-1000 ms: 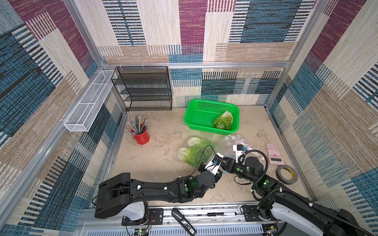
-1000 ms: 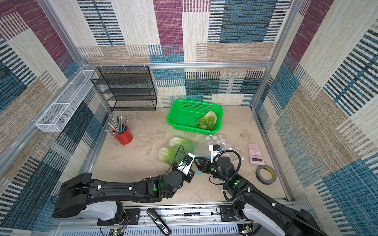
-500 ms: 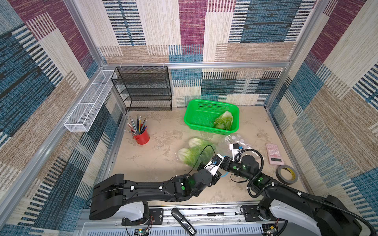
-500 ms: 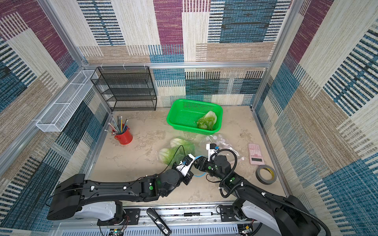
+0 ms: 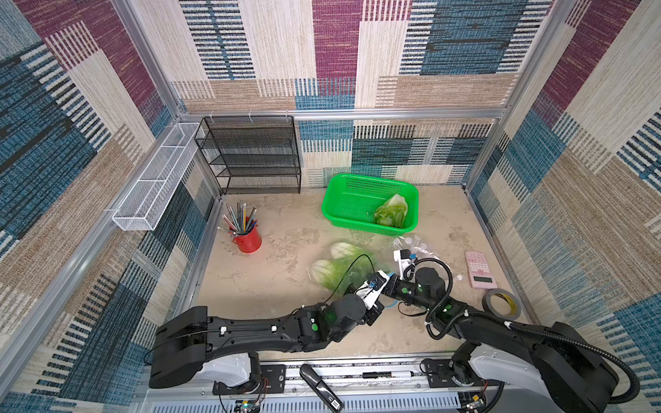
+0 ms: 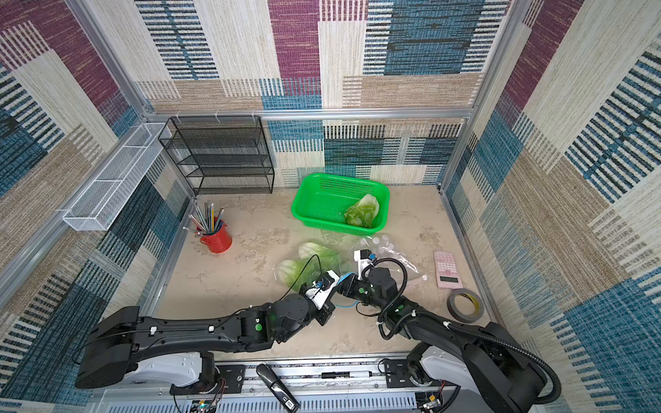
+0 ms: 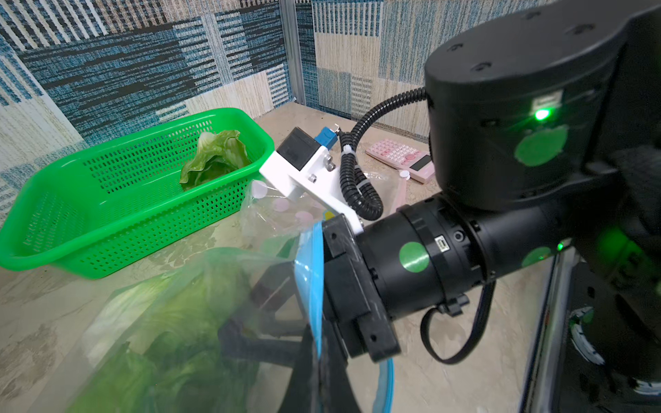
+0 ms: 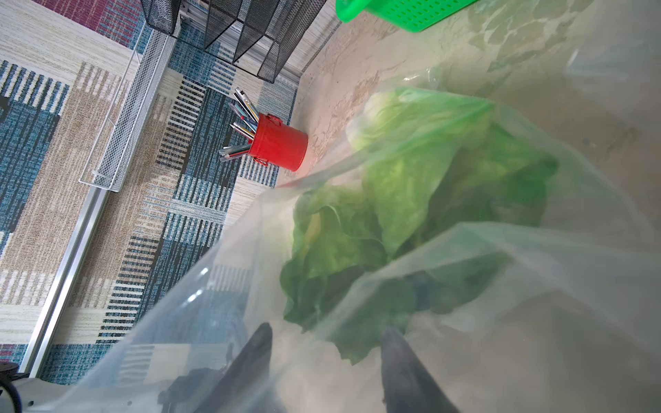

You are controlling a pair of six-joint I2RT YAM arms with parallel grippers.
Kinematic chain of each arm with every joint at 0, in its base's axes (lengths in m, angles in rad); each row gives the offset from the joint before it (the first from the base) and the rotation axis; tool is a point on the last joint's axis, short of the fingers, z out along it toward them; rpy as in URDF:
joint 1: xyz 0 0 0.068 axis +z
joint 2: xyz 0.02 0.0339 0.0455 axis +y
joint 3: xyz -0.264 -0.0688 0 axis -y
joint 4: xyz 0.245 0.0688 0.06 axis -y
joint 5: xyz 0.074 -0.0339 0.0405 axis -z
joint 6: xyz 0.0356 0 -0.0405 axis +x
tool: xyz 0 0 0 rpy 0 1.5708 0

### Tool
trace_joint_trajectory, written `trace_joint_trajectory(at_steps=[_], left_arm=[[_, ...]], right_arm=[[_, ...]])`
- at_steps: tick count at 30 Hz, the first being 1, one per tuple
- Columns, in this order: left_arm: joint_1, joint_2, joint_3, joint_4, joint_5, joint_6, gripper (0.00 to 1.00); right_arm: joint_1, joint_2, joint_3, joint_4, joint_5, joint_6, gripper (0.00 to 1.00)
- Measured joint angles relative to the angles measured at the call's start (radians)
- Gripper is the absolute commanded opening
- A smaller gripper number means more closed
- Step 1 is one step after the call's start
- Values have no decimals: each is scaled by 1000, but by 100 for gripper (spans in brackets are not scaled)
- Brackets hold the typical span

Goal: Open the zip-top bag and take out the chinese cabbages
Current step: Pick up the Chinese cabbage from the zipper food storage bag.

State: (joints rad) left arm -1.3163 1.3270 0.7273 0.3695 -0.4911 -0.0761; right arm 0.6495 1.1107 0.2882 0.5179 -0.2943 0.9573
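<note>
Right hand (image 8: 327, 332) has pushed forward in the zip-top bag (image 8: 250, 286) — spread apart.
Left hand (image 7: 322, 375) clenches its rim — two chinese cabbages (image 5: 336, 271) inside.

Bright green perforated basket (image 5: 348, 202); chinese cabbages (image 5: 338, 270) crinkled green with white bases, seen through a clear zip-top bag (image 7: 171, 307) edged by a light blue zip strip (image 7: 312, 286). Red pencil cup (image 5: 248, 241), pink calculator (image 5: 480, 269), grey tape roll (image 5: 512, 310), black mesh rack (image 5: 250, 153), white wire tray (image 5: 157, 178), mottled beige counter (image 5: 279, 279), walls (image 5: 336, 46) patchworked in striped blue, magenta and cream
</note>
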Motion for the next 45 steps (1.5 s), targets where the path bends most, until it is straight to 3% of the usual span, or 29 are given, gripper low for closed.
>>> trace_joint_trajectory(at_steps=[25, 32, 45], left_arm=[[18, -73, -68, -3, 102, 2, 0], [18, -72, -64, -14, 102, 8, 0], [15, -78, -68, -14, 101, 24, 0]], right_arm=[[1, 130, 53, 48, 115, 28, 48], [1, 112, 58, 31, 145, 28, 47], [1, 221, 75, 82, 148, 28, 44]])
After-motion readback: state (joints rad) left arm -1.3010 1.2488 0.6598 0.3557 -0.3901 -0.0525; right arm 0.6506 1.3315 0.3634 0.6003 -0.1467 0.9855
